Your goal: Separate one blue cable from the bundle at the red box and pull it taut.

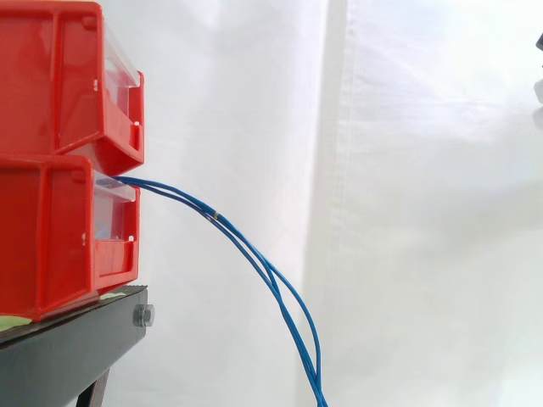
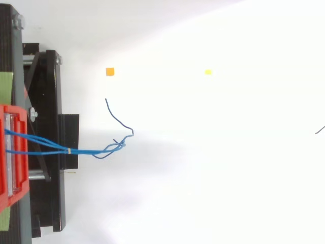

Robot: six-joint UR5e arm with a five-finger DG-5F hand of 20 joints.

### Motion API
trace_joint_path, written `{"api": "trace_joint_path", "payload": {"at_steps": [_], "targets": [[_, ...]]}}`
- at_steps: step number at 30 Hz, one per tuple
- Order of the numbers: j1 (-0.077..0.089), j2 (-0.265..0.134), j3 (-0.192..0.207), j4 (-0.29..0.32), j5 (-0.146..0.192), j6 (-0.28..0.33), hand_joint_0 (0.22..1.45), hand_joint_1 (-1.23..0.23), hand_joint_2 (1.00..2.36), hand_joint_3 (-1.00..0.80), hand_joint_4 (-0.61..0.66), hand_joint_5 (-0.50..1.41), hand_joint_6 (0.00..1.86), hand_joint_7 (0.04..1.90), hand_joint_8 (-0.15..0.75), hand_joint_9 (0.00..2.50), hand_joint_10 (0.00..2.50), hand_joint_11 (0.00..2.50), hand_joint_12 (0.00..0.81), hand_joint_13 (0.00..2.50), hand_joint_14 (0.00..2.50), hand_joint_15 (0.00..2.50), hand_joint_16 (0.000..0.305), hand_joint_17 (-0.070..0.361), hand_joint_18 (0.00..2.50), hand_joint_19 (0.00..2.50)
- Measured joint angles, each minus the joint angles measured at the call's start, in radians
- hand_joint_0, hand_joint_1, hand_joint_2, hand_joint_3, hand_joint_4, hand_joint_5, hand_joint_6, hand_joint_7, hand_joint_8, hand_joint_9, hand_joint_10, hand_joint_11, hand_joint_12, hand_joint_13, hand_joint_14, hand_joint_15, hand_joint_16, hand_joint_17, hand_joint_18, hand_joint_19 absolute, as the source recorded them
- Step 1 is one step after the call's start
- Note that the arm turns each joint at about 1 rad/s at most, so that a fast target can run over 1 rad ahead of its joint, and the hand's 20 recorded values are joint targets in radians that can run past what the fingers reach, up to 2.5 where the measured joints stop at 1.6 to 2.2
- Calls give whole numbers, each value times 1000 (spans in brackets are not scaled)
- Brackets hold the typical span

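Blue cables [image 1: 254, 254] thin, light, limp; band [image 2: 69, 150] ties them near red box [image 1: 51, 229]. Pinch stray strand [image 2: 114, 117] past band. Hand [image 1: 540, 89] barely in at edge; spread or closed, cannot tell.

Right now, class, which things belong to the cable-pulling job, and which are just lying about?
Job: blue cables, lower red bin, pale tie on the bundle.
Lying about: orange marker, yellow marker, upper red bin, black stand.
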Motion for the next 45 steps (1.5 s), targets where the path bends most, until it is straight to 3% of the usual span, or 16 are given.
{"api": "trace_joint_path", "payload": {"at_steps": [24, 32, 39, 45], "targets": [[-6, 0, 0, -2, -2, 0, 572, -611, 1000, -500, 170, -229, 502, 762, 231, 282, 5, 160, 305, 65, 3, 100, 47, 107, 166, 532], [2, -6, 0, 17, -1, -8, 572, -611, 1000, -500, 173, -227, 502, 766, 233, 291, 5, 164, 308, 75, 3, 103, 47, 107, 168, 530], [15, -74, 2, 50, 5, -46, 572, -611, 1000, -500, 174, -226, 502, 766, 233, 295, 4, 166, 310, 82, 4, 109, 48, 107, 175, 530], [38, -144, 10, 141, 84, -58, 572, -612, 1000, -500, 175, -226, 502, 769, 235, 300, 5, 167, 310, 83, 3, 107, 47, 106, 182, 530]]}}
